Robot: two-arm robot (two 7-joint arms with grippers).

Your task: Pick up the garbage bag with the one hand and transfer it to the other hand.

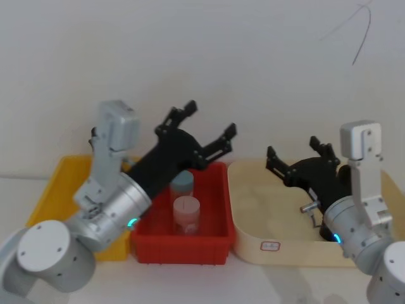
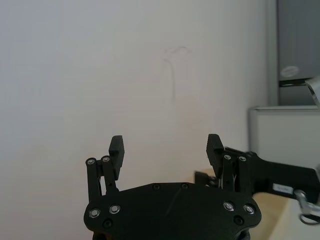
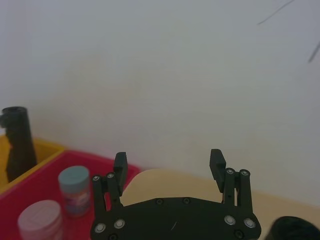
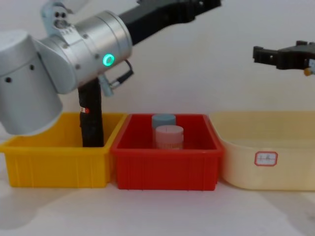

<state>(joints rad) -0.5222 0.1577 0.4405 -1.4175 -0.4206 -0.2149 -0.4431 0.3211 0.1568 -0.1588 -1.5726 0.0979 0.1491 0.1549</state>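
Note:
The garbage bag (image 4: 92, 115) is a black roll with a small red-and-white label, standing upright in the yellow bin (image 4: 54, 162); it also appears in the right wrist view (image 3: 17, 142). My left gripper (image 1: 209, 120) is raised above the red bin (image 1: 215, 244), up and to the right of the bag, open and empty (image 2: 166, 145). Over the cream tub (image 1: 253, 244), my right gripper (image 1: 294, 152) hovers open with nothing between its fingers (image 3: 169, 162). In the left wrist view the right gripper (image 2: 270, 172) lies just beyond the left one.
Three bins stand in a row on the white table: yellow, red (image 4: 165, 167) and a cream tub (image 4: 266, 157). The red bin holds a blue-lidded jar (image 4: 163, 120) and a pink jar (image 4: 169, 136). A white wall rises close behind.

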